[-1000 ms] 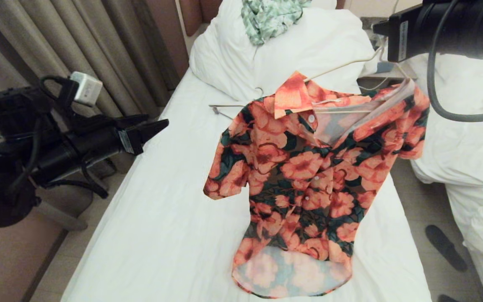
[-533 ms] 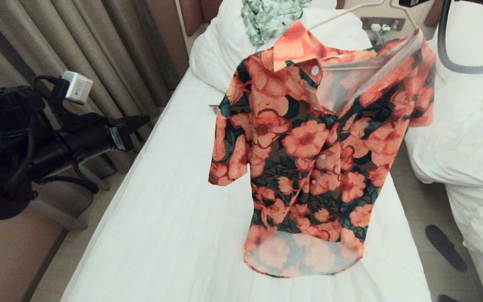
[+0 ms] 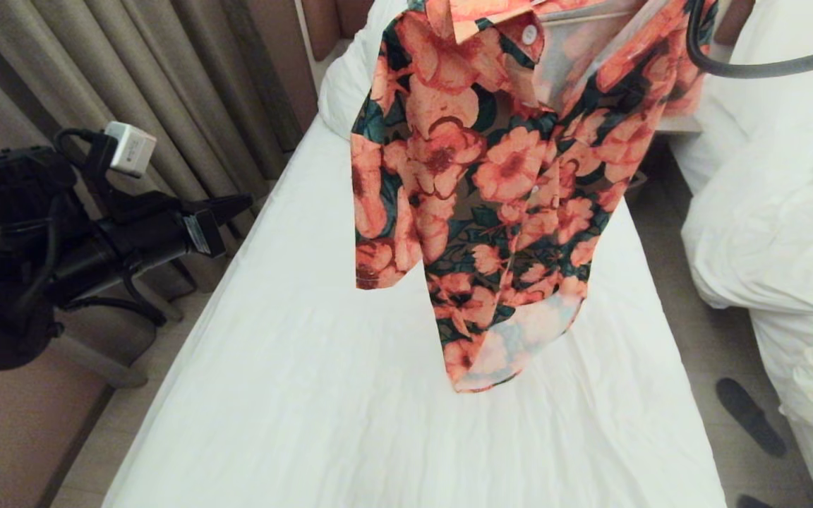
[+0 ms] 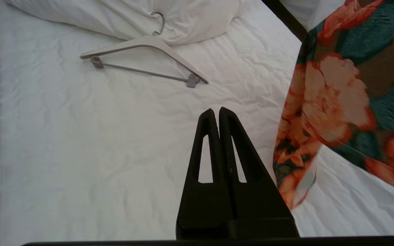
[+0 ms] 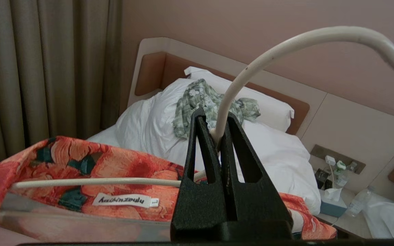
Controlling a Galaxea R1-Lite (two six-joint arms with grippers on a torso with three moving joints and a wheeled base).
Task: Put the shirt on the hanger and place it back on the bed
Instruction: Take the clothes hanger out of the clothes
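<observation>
Shirt hangs on the wire hanger above the bed; the right gripper clamps the hanger's neck, the left gripper is closed on nothing beside the bed.

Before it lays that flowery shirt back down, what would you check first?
1. Right gripper shut on the hanger at the base of its hook: ok.
2. Shirt on the hanger, collar label beside the wire: ok.
3. Shirt hangs level: not ok, it slants.
4. Hem off the bed: cannot tell.
5. Left gripper shut, empty, apart from the shirt: ok.
6. Landing spot free: ok; the grey-bar hanger lies up by the pillow.
</observation>
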